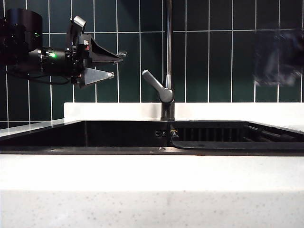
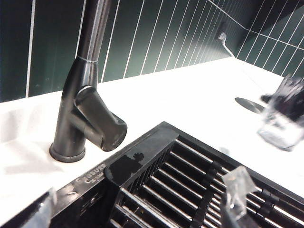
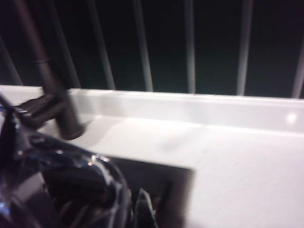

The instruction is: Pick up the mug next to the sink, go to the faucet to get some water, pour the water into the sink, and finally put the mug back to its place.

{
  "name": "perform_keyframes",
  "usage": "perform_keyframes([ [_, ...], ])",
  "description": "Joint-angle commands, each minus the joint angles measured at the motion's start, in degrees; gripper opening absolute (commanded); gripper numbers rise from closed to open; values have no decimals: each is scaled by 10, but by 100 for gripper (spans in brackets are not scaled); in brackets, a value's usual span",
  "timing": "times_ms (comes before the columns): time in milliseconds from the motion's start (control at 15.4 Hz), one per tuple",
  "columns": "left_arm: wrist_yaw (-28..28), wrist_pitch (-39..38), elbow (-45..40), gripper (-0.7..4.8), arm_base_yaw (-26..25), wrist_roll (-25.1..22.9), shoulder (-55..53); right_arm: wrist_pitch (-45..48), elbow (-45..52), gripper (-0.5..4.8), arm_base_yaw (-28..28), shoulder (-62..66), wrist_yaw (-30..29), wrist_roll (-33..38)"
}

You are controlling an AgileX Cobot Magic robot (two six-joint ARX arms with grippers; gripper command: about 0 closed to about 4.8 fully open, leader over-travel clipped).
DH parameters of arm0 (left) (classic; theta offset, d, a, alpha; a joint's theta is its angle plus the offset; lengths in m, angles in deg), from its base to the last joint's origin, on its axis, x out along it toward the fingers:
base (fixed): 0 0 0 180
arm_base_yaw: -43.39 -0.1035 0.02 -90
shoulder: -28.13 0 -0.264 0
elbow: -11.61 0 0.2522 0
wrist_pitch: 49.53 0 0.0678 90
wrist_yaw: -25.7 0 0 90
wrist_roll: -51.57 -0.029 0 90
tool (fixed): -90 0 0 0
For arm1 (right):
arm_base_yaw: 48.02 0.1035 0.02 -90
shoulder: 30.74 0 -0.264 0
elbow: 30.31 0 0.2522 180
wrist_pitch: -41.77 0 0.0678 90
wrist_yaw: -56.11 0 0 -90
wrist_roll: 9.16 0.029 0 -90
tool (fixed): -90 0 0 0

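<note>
The clear mug (image 2: 282,124) hangs blurred above the white counter, and its rim fills the near corner of the right wrist view (image 3: 71,175). My right gripper (image 3: 129,209) is shut on its wall, with one finger (image 3: 145,209) outside the glass. In the exterior view this gripper (image 1: 279,58) is only a dark smear high at the right. The faucet (image 1: 167,95) rises behind the black sink (image 1: 118,134), its grey lever (image 1: 156,84) angled left. My left gripper (image 1: 114,65) stands open in the air left of the faucet, with nothing between its fingers, and points towards the faucet's lever.
A ribbed black rack (image 2: 190,190) fills the sink's right part (image 1: 223,135). White speckled countertop (image 1: 152,180) runs along the front and behind the basin. A dark round spot (image 2: 251,104) marks the counter near the mug. Green wall tiles (image 1: 209,57) stand behind.
</note>
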Motion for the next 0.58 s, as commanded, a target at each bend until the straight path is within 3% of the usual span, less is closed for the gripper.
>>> perform_keyframes([
  [65, -13, 0, 5, 479, 1, -16, -1, -136, -66, -6, 75, -31, 21, 1],
  [324, 9, -32, 60, 479, 1, -6, -57, -202, -171, -6, 172, 15, 46, 2],
  [584, 20, -46, 121, 479, 2, 4, -101, -209, -239, -6, 222, 79, 46, 7],
])
